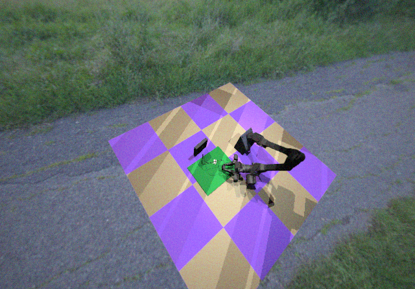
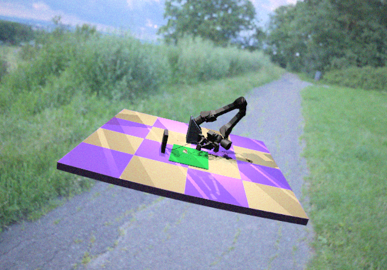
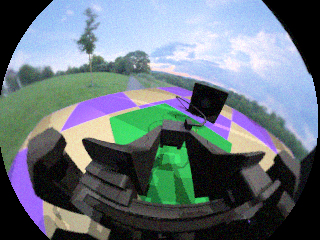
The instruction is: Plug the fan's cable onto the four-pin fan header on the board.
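Observation:
The green board point(image 1: 207, 186) point(image 2: 199, 163) point(image 3: 120, 129) lies flat on the checkered table. A small white part, which looks like the fan header point(image 1: 214, 161) point(image 2: 185, 151), stands on it; I cannot make it out in the wrist view. The black fan point(image 1: 200, 146) point(image 2: 164, 141) point(image 3: 208, 102) stands upright beside the board. My gripper point(image 1: 222, 167) point(image 2: 198, 147) point(image 3: 173, 129) is shut on the dark cable plug point(image 3: 175, 125), held at the fingertips over the board's arm-side part, off to the side of the white part. The thin black cable runs from the plug to the fan. The plug's pin side is hidden.
The dark wedge-shaped base point(image 1: 243, 142) point(image 2: 193, 131) of the arm stands just past the board's edge. The arm reaches out and folds back toward the board. The fan and the loose cable loop are beyond the fingertips. Striped shadows cross the table.

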